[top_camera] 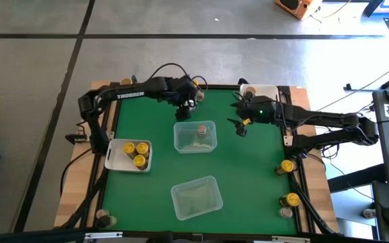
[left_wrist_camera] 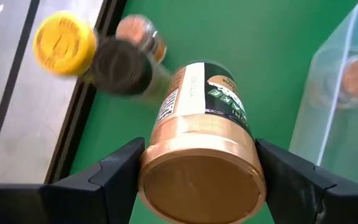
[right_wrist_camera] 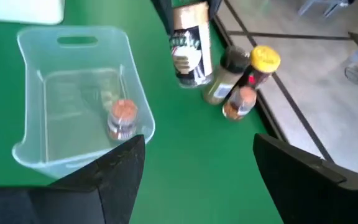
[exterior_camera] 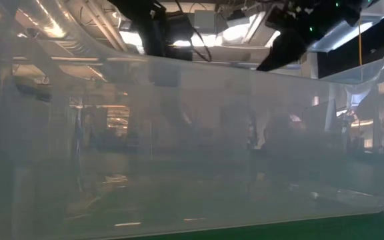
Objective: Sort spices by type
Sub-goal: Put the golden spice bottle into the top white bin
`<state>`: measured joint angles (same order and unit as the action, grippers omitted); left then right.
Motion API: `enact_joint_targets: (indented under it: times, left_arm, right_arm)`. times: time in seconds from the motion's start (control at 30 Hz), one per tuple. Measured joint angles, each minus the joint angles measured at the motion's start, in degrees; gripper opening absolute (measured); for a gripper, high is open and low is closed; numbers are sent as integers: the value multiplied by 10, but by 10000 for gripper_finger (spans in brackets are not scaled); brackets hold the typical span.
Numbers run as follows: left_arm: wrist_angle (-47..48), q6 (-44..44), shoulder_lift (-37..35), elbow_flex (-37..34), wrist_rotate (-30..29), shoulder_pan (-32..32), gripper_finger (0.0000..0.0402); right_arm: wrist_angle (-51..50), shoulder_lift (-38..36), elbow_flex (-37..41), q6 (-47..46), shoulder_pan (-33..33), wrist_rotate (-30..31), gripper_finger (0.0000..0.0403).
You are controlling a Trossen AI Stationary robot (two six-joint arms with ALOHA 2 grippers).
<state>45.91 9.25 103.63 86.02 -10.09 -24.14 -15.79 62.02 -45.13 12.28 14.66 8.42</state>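
My left gripper (top_camera: 189, 102) is over the far part of the green mat, shut on a tan-lidded spice jar (left_wrist_camera: 197, 124) with a dark green label. Beside it, three more jars stand at the mat's far edge: yellow-lidded (left_wrist_camera: 64, 43), dark-lidded (left_wrist_camera: 120, 65) and pinkish-lidded (left_wrist_camera: 138, 31). My right gripper (top_camera: 242, 125) hangs open over the mat with nothing between its fingers (right_wrist_camera: 120, 171). It is just right of a clear tub (top_camera: 194, 136), in which one pinkish-lidded jar (right_wrist_camera: 123, 118) stands upright. My left gripper pinches the tan lid (left_wrist_camera: 197, 180) of the jar between its two fingers (left_wrist_camera: 126, 171), one on each side of the lid. The fingers slant down from above. The jar hangs tilted below them, lid toward the wrist; whether its bottom (right_wrist_camera: 196, 78) touches the mat, I cannot tell.
A white tray (top_camera: 117, 158) at the left holds yellow-lidded jars. A second clear tub (top_camera: 196, 197) sits near the front and fills the low view. Another white tray (top_camera: 265, 90) lies at the far right. Loose jars (top_camera: 287, 165) stand along the right edge, and two (top_camera: 103, 217) at the front left.
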Motion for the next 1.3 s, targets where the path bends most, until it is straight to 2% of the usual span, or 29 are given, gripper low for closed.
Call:
enact_joint_targets:
  times: [0.27, 0.63, 1.3]
  left_arm:
    - [-58, 36, 39, 12, 4, -3, 271]
    - [-47, 22, 43, 6, 65, -5, 271]
    - [8, 1, 43, -1, 66, 1, 271]
  right_arm:
    - [44, 0, 52, -16, 24, -9, 299]
    - [104, 0, 85, -19, 42, -30, 299]
    - [116, 0, 94, -30, 41, -30, 299]
